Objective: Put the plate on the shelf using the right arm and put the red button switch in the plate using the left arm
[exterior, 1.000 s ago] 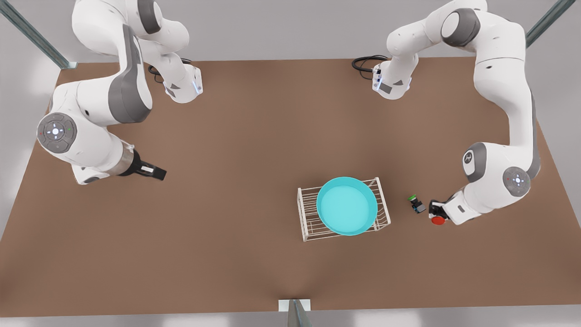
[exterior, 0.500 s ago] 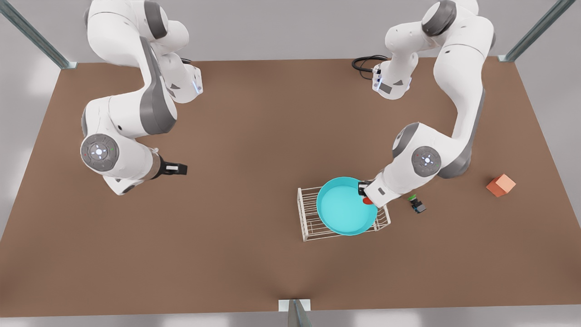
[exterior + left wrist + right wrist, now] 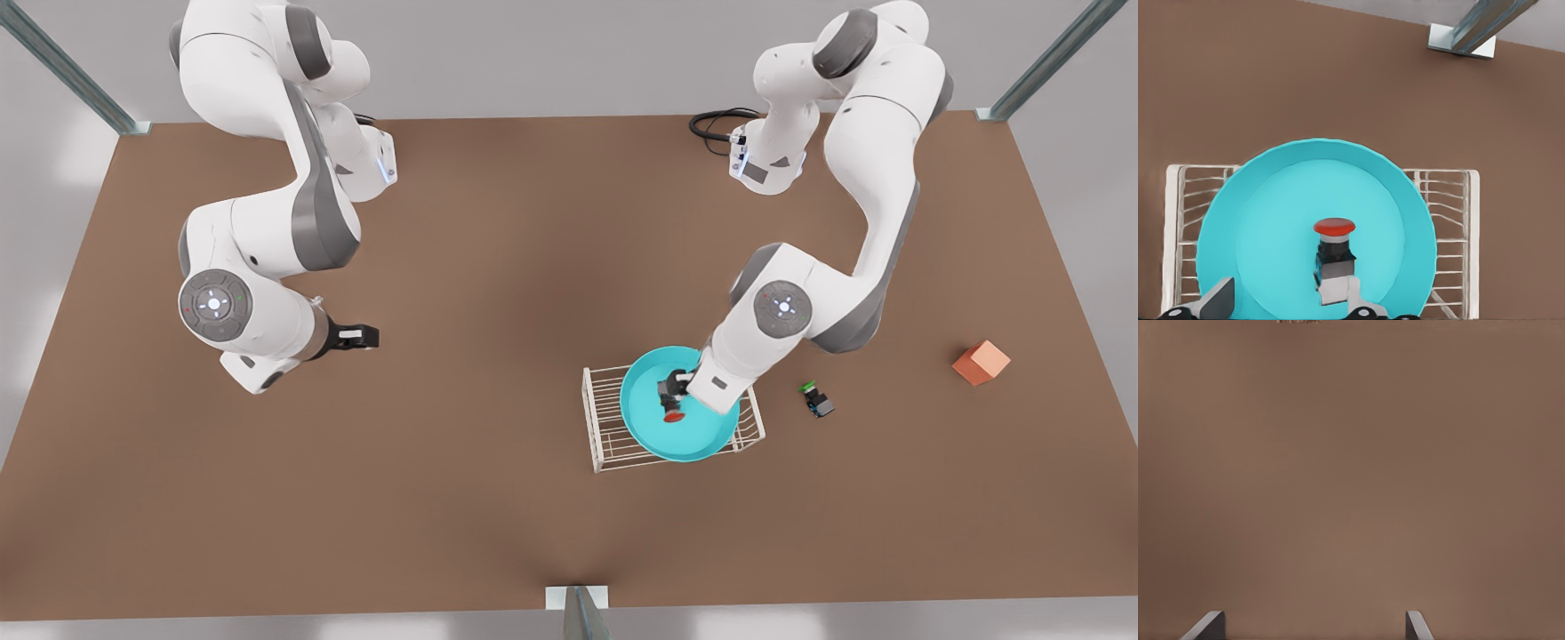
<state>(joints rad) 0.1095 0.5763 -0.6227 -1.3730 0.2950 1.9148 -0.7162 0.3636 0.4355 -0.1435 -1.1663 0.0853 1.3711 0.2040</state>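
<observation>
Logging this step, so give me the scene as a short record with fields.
plate: round turquoise shallow plate sits on the white wire rack shelf
switch: tiny black switch with red cap is over the plate's floor, against one finger
left claw: above the plate, fingers apart, the red-capped switch between them
right claw: open, waiting over the bare brown table
other items: green-capped switch and orange cube on the table, on the front view's right of the shelf
</observation>
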